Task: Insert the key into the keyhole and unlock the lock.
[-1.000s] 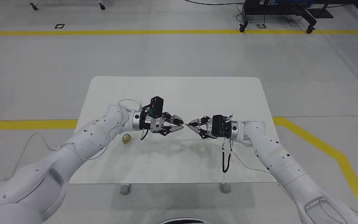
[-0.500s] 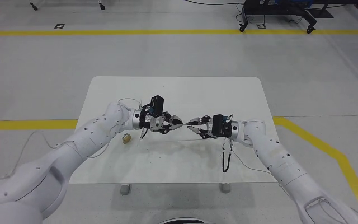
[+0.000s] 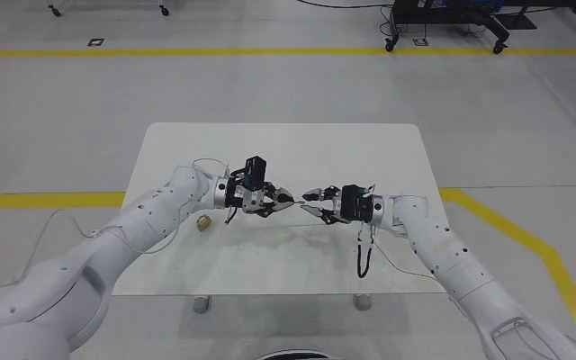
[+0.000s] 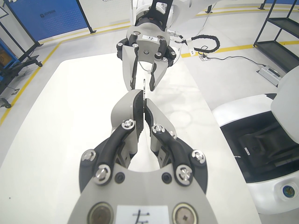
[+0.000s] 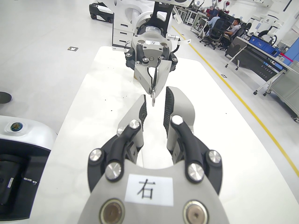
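Nearest the robot on the smooth white table (image 3: 297, 144), a flat top with rounded corners, lies the lock (image 3: 204, 222). It is a small brass-coloured lump just beside the left arm (image 3: 162, 211), and its keyhole is too small to make out. Beyond it, above the middle of the table, the two hands meet tip to tip. The left hand (image 4: 144, 99) is pinched tight on the key (image 4: 144, 86), a thin flat strip of bright metal seen edge-on in the left wrist view. It is gripped between ribbed black rubber pads (image 4: 139, 108) that line pale grey, wedge-shaped fingers. Curved black links (image 4: 121, 136), pinned with round silver screw heads (image 4: 129, 124), carry those fingers. The key's free end, which in the right wrist view shows a small round eye, sticks out past the fingertips into the gap of the right hand (image 5: 156, 95). That hand stands partly spread and holds nothing; its own toothed pads (image 5: 168, 103) sit on either side of the eye, apart from it. The key hangs in the air, well apart from the lock. Past the table's far edge spreads a glossy pale grey floor (image 3: 270, 90), crossed by a straight yellow stripe (image 3: 270, 51).
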### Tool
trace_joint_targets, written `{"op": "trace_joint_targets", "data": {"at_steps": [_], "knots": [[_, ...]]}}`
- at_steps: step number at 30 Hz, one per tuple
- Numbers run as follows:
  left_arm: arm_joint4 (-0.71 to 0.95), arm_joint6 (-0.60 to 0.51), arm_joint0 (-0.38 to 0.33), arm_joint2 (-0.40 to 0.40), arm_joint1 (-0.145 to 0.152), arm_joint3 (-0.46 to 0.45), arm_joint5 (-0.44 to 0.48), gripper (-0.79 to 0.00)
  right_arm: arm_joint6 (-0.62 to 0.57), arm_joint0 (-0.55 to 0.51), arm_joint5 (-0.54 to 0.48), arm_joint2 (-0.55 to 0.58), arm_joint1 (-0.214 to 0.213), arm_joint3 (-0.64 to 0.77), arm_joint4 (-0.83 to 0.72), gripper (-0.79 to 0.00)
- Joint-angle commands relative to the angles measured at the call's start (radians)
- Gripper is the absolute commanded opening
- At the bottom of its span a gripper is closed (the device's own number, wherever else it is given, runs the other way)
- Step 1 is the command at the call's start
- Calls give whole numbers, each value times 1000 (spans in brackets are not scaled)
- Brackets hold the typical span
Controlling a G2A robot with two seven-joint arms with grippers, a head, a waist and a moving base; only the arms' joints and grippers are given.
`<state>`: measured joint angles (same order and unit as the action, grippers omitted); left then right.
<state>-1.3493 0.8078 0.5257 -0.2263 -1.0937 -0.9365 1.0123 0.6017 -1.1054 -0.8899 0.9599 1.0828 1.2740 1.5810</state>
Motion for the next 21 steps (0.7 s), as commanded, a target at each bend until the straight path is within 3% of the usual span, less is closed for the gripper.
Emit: {"op": "trace_joint_targets", "data": {"at_steps": [1, 3, 5, 10, 11, 12, 13, 17, 21], "knots": [[-1, 0, -2, 3, -2, 3, 0, -785, -8, 3, -1, -4, 1, 0, -3, -628], [1, 0, -3, 6, -4, 6, 0, -785, -17, 5, -1, -8, 2, -1, -6, -674], [2, 0, -5, 9, -6, 8, 0, -785, -21, 7, 0, -11, 3, -2, -9, -785], [6, 0, -7, 14, -9, 14, 0, -785, -32, 11, -2, -17, 4, -2, -6, -785], [8, 0, -8, 15, -9, 17, 0, -730, -32, 11, -2, -18, 3, -2, -6, -785], [10, 0, -8, 15, -9, 23, 0, -400, -31, 11, -2, -18, 3, -1, -5, -785], [13, 0, -10, 16, -10, 28, 0, 0, -27, 10, -1, -18, 3, -1, -6, -785], [23, 0, -18, 16, -3, 49, 0, 0, 5, 3, 13, 0, -2, -9, -9, -785], [22, 3, -15, -11, 25, 70, -3, 0, 66, -30, 61, 56, -18, -22, -16, -785]]}}
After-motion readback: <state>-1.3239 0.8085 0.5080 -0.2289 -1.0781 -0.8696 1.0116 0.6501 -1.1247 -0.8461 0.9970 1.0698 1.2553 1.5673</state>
